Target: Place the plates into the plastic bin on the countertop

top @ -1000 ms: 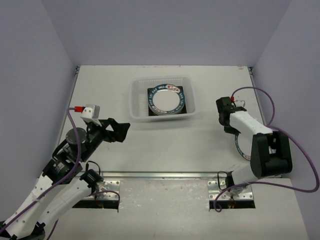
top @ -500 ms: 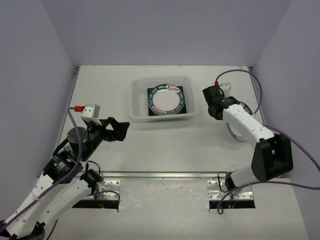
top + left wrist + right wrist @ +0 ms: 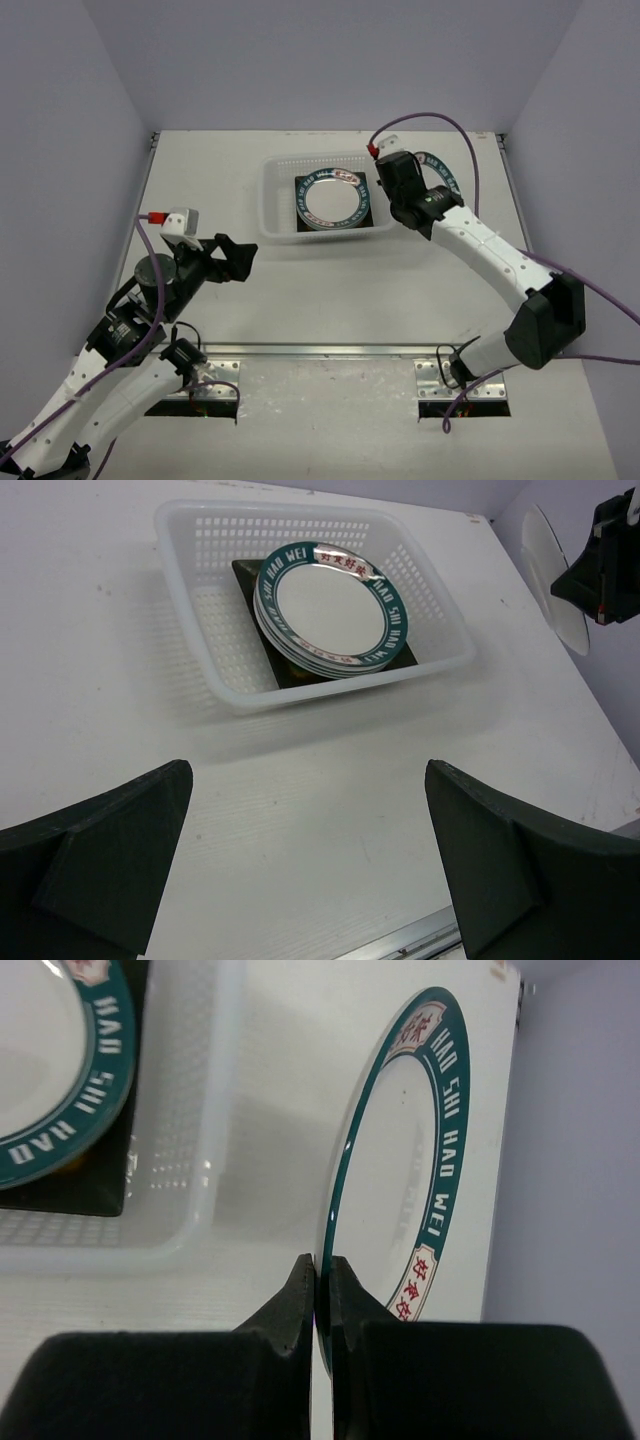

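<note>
- Jaws on the left arm (image 3: 150,300) stand wide apart with nothing between them. In the left wrist view its two dark fingers (image 3: 100,850) sit at the bottom corners, over bare white surface (image 3: 330,290) and well short of the bin.
- Further right, at the middle back of the surface, lies the plastic bin (image 3: 270,205), a pale mesh-sided basket with its long side facing the arms.
- Inside the bin is a stack of plates. A dark square plate (image 3: 245,575) lies at the bottom and round white ones sit on it, the top plate (image 3: 332,200) having a teal rim with lettering. How many round ones lie under it I cannot say for sure; the left wrist view suggests two or three.
- Just beside the bin's right wall, the right arm (image 3: 480,245) reaches forward, and its jaws are pinched shut on the rim of another teal-rimmed round plate (image 3: 400,1160).
- That plate is held on edge, nearly upright, outside the bin and to its right, with its white face turned toward the bin.
</note>
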You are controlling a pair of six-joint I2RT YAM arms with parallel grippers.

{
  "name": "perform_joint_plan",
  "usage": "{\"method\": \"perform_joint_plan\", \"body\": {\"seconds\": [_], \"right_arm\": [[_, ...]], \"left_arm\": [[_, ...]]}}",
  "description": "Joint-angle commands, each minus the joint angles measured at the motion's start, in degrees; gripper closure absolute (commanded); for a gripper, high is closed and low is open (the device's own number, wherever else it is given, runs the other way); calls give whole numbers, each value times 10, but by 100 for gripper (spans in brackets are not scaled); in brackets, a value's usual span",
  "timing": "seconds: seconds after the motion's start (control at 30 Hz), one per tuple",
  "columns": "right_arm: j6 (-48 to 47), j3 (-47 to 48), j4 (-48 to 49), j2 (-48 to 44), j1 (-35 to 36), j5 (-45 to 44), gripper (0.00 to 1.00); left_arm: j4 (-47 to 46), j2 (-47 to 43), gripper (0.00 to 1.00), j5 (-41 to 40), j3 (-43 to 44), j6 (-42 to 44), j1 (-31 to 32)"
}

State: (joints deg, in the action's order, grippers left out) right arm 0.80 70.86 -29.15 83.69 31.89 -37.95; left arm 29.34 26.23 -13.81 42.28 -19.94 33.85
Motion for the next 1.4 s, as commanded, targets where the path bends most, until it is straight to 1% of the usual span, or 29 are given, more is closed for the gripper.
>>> {"method": "perform_joint_plan", "body": {"seconds": [0.0,0.07,0.1,0.17,0.37,0.47,0.63,0.7,0.8,0.83,0.87,0.9,1.07,1.17,1.23,1.37], "right_arm": [[-190,61,104,69,77,9,100],[-232,60,134,82,99,7,100],[-258,64,156,104,114,16,100],[-274,83,156,142,131,36,100],[-287,136,157,231,173,41,100],[-287,151,157,254,187,34,100],[-286,170,160,280,204,29,93],[-286,177,164,287,207,13,83],[-282,188,165,294,208,-4,64],[-282,187,166,294,207,-8,35],[-279,186,162,291,207,-11,12],[-275,186,157,285,207,-14,1],[-248,146,132,233,206,-9,1],[-218,133,94,213,199,8,1],[-164,134,24,189,181,47,1],[-89,147,-36,181,132,97,1]], "left_arm": [[-13,-15,0,-23,4,-9,7],[-13,-23,0,-28,4,-10,7],[-12,-32,0,-34,4,-11,7],[-11,-44,0,-43,4,-14,7],[-9,-69,0,-61,4,-19,7],[-9,-72,0,-62,3,-19,8],[-9,-68,0,-58,4,-19,7],[-9,-66,0,-56,4,-19,7],[-9,-68,0,-55,4,-19,7],[-9,-68,0,-56,4,-19,7],[-9,-69,0,-56,4,-19,7],[-9,-69,0,-56,3,-19,7],[-9,-67,0,-55,3,-19,7],[-9,-66,0,-55,3,-19,7],[-9,-65,0,-55,3,-19,8],[-8,-63,0,-57,3,-19,7]]}}
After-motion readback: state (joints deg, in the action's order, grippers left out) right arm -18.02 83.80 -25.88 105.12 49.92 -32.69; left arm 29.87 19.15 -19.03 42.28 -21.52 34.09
